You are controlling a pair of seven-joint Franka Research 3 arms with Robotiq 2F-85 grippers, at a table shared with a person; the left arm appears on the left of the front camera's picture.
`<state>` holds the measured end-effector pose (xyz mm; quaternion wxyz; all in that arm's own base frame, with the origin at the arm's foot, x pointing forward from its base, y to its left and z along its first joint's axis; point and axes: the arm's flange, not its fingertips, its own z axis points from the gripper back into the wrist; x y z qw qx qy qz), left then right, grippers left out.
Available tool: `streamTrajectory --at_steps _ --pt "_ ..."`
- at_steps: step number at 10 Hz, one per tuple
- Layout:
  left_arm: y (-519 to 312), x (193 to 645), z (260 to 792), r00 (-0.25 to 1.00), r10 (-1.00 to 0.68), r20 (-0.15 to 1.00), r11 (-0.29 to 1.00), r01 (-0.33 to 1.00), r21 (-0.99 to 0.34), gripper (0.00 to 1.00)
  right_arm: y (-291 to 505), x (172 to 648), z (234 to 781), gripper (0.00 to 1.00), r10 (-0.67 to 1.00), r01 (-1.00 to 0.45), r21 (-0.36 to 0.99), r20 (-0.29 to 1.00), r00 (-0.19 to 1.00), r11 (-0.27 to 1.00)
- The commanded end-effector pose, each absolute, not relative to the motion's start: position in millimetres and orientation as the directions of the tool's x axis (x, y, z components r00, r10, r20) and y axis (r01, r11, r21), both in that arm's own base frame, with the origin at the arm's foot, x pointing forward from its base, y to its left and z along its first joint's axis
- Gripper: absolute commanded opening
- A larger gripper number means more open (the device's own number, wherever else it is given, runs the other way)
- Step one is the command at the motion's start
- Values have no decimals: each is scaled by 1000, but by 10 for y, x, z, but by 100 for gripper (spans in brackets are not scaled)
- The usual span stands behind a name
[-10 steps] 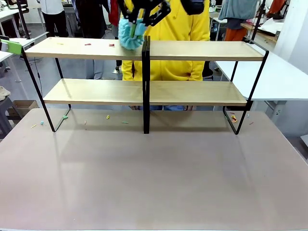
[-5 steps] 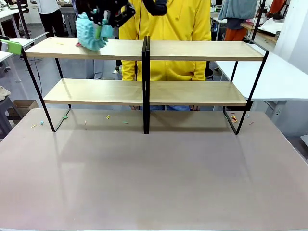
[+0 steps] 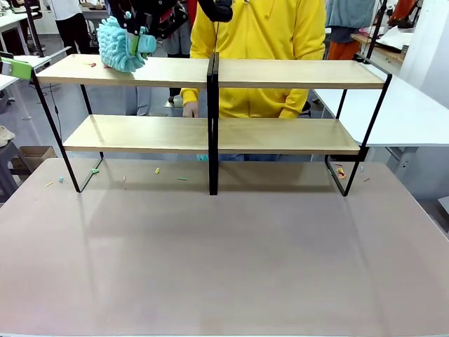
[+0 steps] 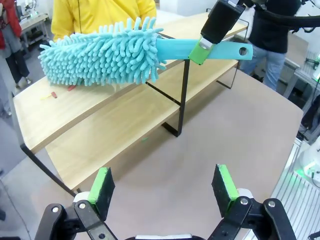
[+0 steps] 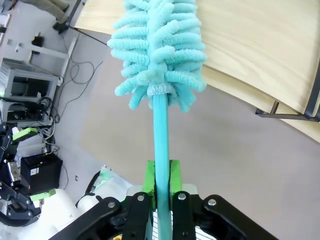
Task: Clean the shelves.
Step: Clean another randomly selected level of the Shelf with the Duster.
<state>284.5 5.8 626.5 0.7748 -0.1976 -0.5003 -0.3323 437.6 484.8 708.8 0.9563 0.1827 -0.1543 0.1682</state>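
The shelves (image 3: pixel 295 73) are two long light-wood boards on a black frame with a centre post (image 3: pixel 212 119), standing across the far half of the table. My right gripper (image 3: pixel 142 27) is shut on the handle of a fluffy turquoise duster (image 3: pixel 118 43), whose head rests on the left end of the top board. The right wrist view shows the handle (image 5: pixel 161 135) clamped between the pads of the right gripper (image 5: pixel 161 180), with the head (image 5: pixel 157 50) over the board (image 5: pixel 260 50). My left gripper (image 4: pixel 162 185) hangs open over the table, facing the shelves (image 4: pixel 110 135) and the duster (image 4: pixel 100 57).
A person in a yellow hoodie (image 3: pixel 259 42) stands behind the shelves, one hand (image 3: pixel 190 109) near the lower board. Small red scraps (image 3: pixel 90 64) lie on the top board's left end. Coloured scraps (image 3: pixel 95 170) dot the table under the shelves. A white table (image 3: pixel 414 112) adjoins at right.
The right gripper has swept the duster leftward along the top board, from the centre post to near the left end. The red scraps there have been pushed left.
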Motion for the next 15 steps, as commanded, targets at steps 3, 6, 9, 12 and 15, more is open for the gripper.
streamTrajectory --at_steps 3,6,9,12,15 --pt "47 2854 6263 275 -316 908 702 711 29 100 4789 4313 7097 13 242 -353 291 357 902 889" --pt "47 2854 6263 275 -316 908 702 711 29 100 4901 4694 7118 13 336 -452 274 382 861 849" --pt "47 2854 6263 275 -316 908 702 711 29 100 4857 4846 7133 13 408 -521 279 375 832 807" --pt "47 2854 6263 275 -316 908 702 711 29 100 4657 4930 7209 13 620 -709 284 347 704 646" --pt "47 2854 6263 275 -316 908 702 711 29 100 4204 4584 7476 13 886 -911 223 243 396 346"
